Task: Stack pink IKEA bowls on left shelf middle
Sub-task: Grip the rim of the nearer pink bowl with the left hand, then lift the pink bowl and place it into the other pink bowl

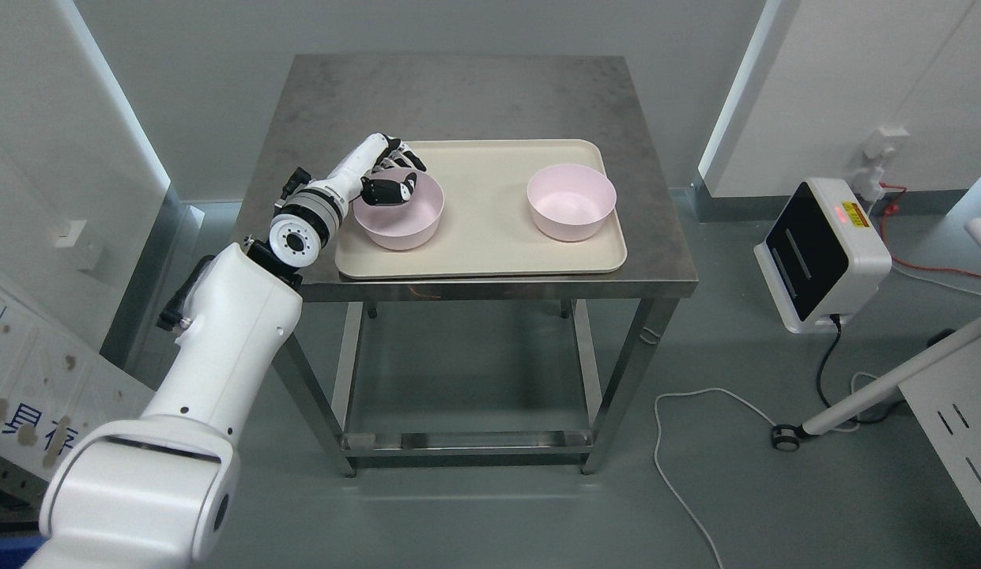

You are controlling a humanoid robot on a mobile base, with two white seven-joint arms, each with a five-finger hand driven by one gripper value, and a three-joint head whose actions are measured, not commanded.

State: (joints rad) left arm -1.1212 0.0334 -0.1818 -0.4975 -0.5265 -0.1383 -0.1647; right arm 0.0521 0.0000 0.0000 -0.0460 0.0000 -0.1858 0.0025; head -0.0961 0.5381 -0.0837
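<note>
Two pink bowls stand on a beige tray (pixel 490 261) on a steel table. The left bowl (pixel 403 224) is at the tray's left side, the right bowl (pixel 571 202) at its right side. My left hand (pixel 393 175) is at the left bowl's far-left rim: the thumb reaches inside the bowl and the fingers curl over the rim's outside. The bowl rests on the tray. The right arm is out of view.
The steel table (pixel 458 95) has bare top behind the tray. A white device (pixel 822 253) with a cable stands on the floor at the right. A white stand with a wheel (pixel 786 437) reaches in from the right. Wall panels flank the left.
</note>
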